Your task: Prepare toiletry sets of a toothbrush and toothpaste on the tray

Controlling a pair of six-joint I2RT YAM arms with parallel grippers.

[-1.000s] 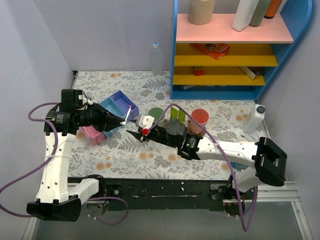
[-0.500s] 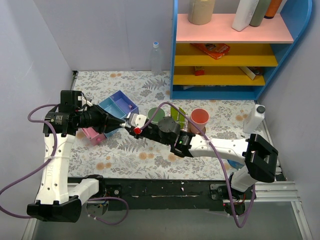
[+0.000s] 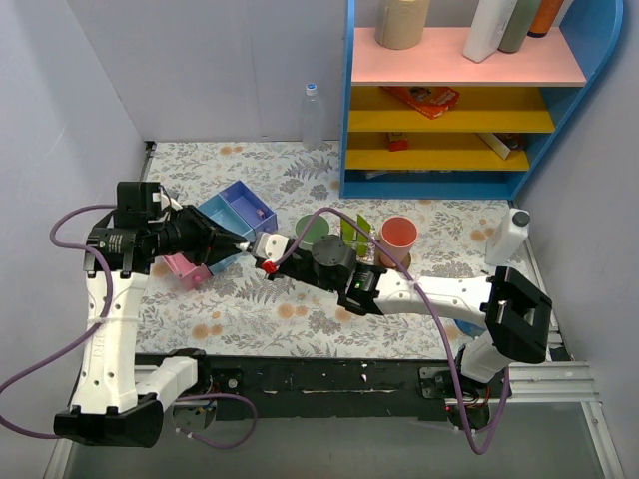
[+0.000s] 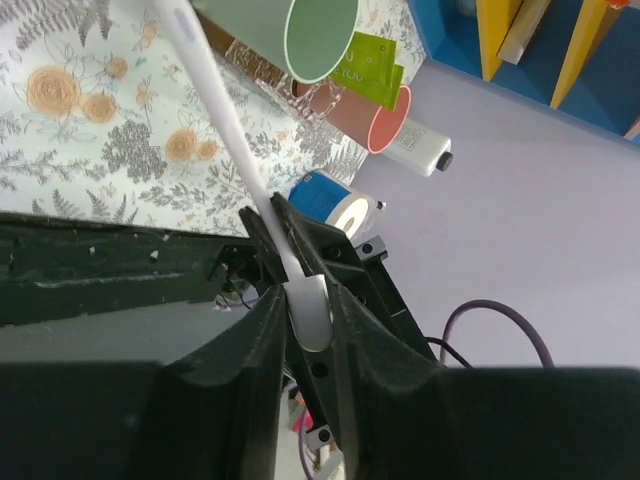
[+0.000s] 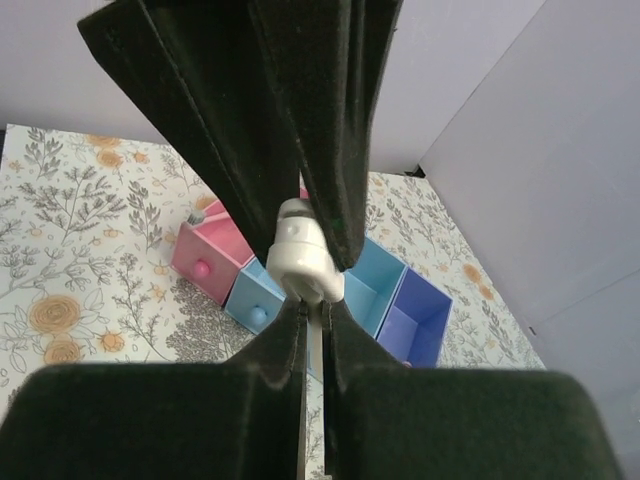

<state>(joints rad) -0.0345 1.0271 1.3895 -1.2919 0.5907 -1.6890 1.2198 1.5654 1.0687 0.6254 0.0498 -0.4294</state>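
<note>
— Black left gripper (image 4: 268, 215): pressed together on a slim white plastic toothbrush (image 4: 225, 110). The butt end is just between the fingertips and the stem runs out ahead.
— Noted. Right side?
— Black right gripper (image 5: 312, 300): closed to a sliver on the stem of the same toothbrush.
— Position of the pair?
— Overhead, both sit near each other above the floral tablecloth (image 3: 250, 309), just in front of the purple end of the pink-blue-purple compartment organiser (image 3: 235, 210). Touching or apart, cannot tell.
— Rest of the set?
— Just behind the right arm, lime-green flat packets (image 3: 349, 232) stand between a green round cup (image 3: 312, 230) and a coral round cup (image 3: 399, 235), apart from both grippers.
</note>
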